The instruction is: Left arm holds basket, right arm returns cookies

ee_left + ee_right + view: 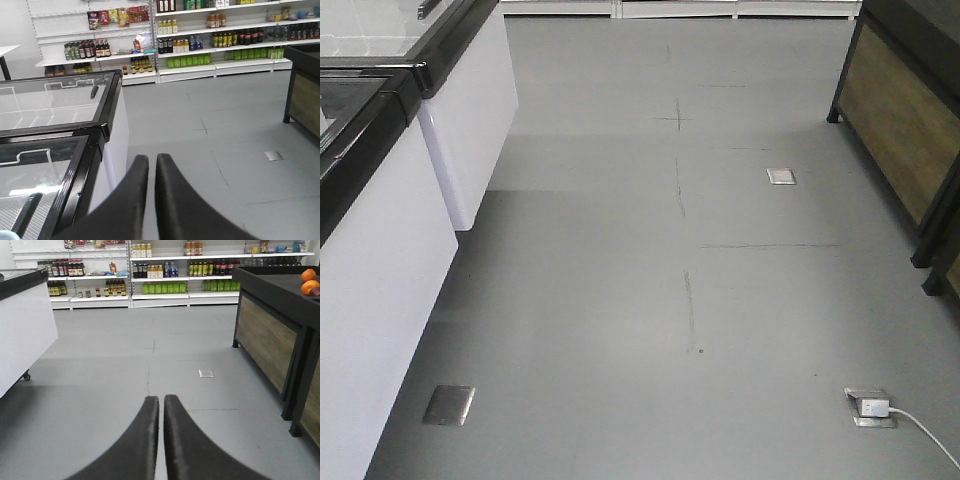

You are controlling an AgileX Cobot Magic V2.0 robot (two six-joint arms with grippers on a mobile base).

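Both jaws closed, holding nothing | left gripper (152,159) beside the freezer (107,107) | right gripper (161,400) over the floor (125,365) | basket and cookies not in sight (nearer arm: cannot tell)

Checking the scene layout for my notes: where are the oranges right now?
In the right wrist view, the oranges sit at the far upper right on the dark-topped wooden counter; the other views do not show them.
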